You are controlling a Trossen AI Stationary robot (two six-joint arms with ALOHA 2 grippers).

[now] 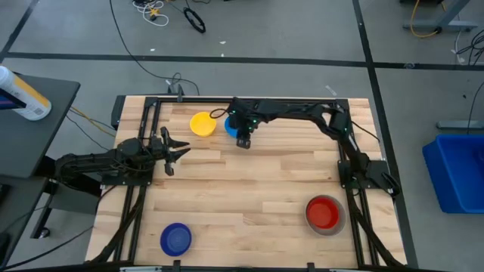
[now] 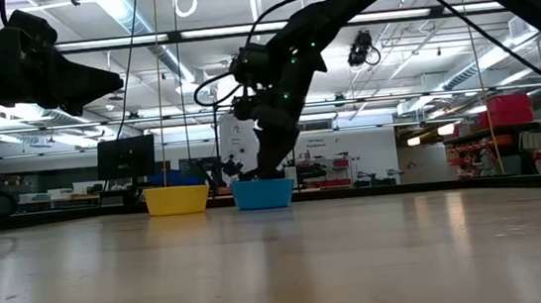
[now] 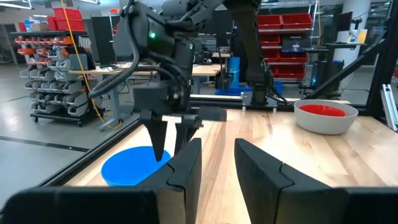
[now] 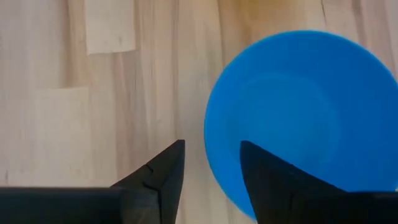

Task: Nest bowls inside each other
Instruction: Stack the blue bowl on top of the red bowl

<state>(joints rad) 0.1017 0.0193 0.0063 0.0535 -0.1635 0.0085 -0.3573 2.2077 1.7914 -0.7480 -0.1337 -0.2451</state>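
A light blue bowl [image 1: 229,125] stands on its base at the table's far side, next to a yellow bowl [image 1: 202,124]. My right gripper [image 4: 211,146] is open and points steeply down over the light blue bowl's near rim [image 4: 214,155]. One finger is over the bowl's inside, the other over the bare table beside it. A red bowl [image 1: 324,212] sits inside a grey bowl [image 1: 338,225] at the near right. A dark blue bowl [image 1: 175,239] stands at the near left. My left gripper [image 1: 175,149] waits open at the table's left, pointing level.
The dark frame rail [image 1: 249,100] runs along the far edge just behind the yellow and light blue bowls. The wooden table's middle [image 1: 249,185] lies bare between the bowls.
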